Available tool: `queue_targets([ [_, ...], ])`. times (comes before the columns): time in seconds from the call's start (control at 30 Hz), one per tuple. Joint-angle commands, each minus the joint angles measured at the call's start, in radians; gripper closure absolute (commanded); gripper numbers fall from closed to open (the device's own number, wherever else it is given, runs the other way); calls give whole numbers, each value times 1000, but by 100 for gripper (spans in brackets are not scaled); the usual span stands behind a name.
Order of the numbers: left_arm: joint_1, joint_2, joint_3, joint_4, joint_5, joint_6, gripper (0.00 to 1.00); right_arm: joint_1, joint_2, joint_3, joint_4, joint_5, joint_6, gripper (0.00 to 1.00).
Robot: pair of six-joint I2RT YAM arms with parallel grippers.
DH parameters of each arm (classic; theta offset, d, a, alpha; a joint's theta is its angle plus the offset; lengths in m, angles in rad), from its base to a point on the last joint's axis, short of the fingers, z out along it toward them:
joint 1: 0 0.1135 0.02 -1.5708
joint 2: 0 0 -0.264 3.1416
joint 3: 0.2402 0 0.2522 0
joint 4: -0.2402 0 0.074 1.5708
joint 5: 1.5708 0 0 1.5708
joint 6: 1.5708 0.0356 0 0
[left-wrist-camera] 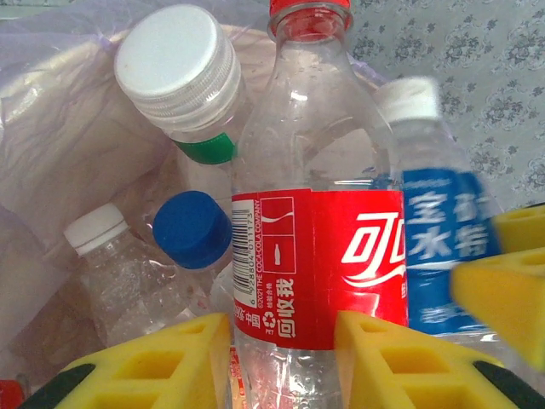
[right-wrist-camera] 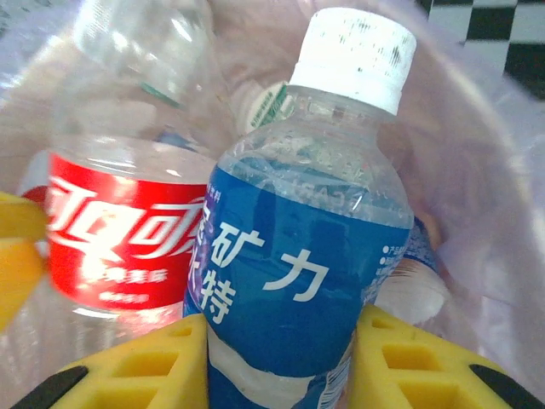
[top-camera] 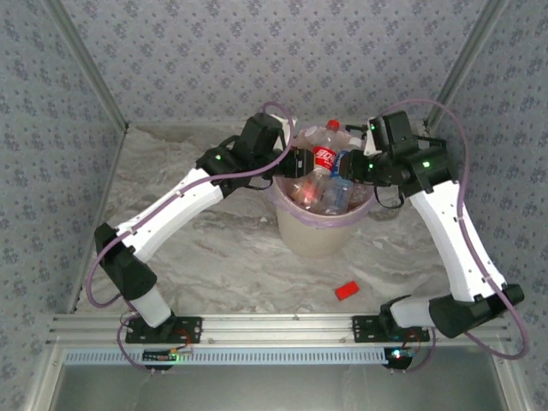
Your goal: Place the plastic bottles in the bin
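Observation:
The bin, cream with a pink-purple bag, stands mid-table and holds several plastic bottles. Both grippers hang over its mouth. My left gripper is shut on a clear bottle with a red label and red cap, held upright between its yellow fingers; from above the same bottle stands just right of the left gripper. My right gripper is shut on a blue-labelled, white-capped bottle, which from above sits beside the red one. The two held bottles stand side by side, almost touching.
Below the held bottles lie a bottle with a white cap and green ring, a blue-capped one and a small white-capped one. A small red block lies on the table in front of the bin. Patterned walls enclose the table.

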Motion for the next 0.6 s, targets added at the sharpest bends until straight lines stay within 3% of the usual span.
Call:
queue_targets([
  [0.0,-25,35,29,1,34,-5,62,0,-39,89,-40,6,-39,69],
  [0.2,-41,67,55,37,121,-21,56,-2,-19,200,-43,-1,-71,70],
  [0.33,-16,-7,61,-31,-41,19,49,-1,13,264,-27,-2,-96,71],
  [0.57,92,-217,-49,-31,-156,33,40,72,111,312,10,-37,-151,71],
])
